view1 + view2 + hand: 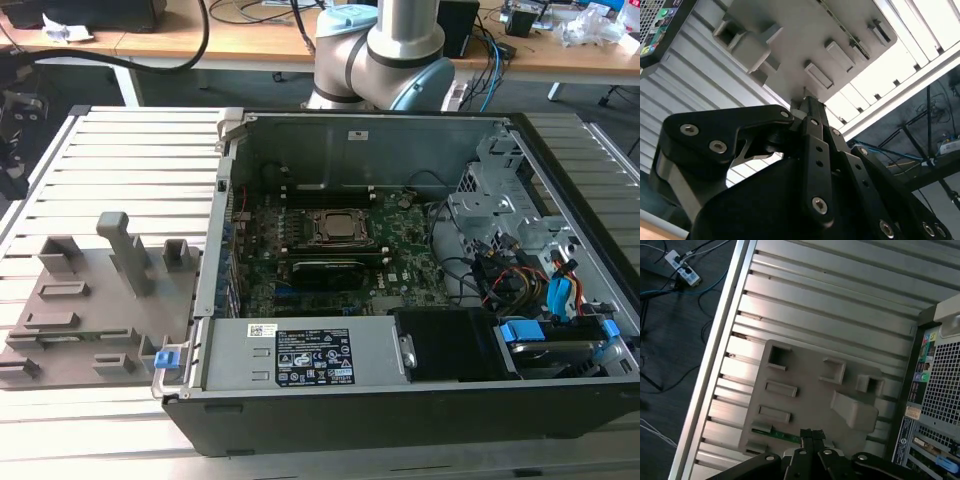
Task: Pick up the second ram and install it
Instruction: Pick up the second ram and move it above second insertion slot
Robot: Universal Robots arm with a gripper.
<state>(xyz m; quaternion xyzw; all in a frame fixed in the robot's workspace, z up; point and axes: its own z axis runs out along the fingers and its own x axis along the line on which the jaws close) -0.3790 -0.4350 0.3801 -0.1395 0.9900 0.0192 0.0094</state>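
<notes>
Ribbed grey table (830,305) carried the fixture tray (805,385), and the second ram (774,434) sat in a slot along one tray edge. I saw my gripper (811,432) hanging above the tray, fingertips together and empty. The stick's long axis ran sideways off from the tips.

Soft overhead light, glare on the ribbed desk

In the exterior view the grey holder plate (90,310) is evenly lit, its blocks casting short, soft shadows, so the light probably comes from ceiling lamps. Beside the plate, the inside of the open computer case (400,240) sits in dim shade. In the second wrist view the desk (920,30) beyond the plate burns out to white, and the pincer (807,102) in front of the plate reads as a near-black mass. In the first wrist view pale streaks shine on the slats around the plate, and the floor (670,340) past them is dark.
</notes>
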